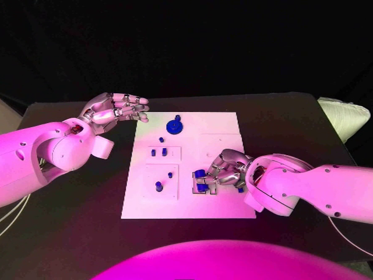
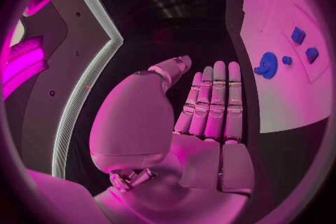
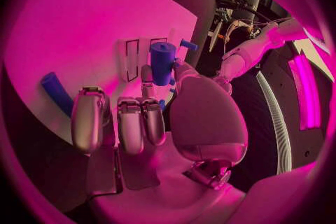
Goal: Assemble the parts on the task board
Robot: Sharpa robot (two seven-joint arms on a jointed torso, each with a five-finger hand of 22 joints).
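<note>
The white task board (image 1: 216,131) lies in the middle of the table. A blue gear (image 1: 175,125) stands near its far edge, and small blue parts (image 1: 158,153) sit in recesses on its left half. My right hand (image 1: 226,171) rests over the board's near right part. There it pinches a sideways blue cylinder (image 3: 162,61) between the thumb and a finger. A second blue cylinder (image 3: 56,93) lies on the board beside it. My left hand (image 1: 115,108) hovers off the board's far left corner, fingers stretched out, holding nothing. The gear (image 2: 267,64) also appears in the left wrist view.
An empty slot shows in a socket block under my right hand. A pale object (image 1: 346,116) lies at the table's right edge. Black table surrounds the board on all sides.
</note>
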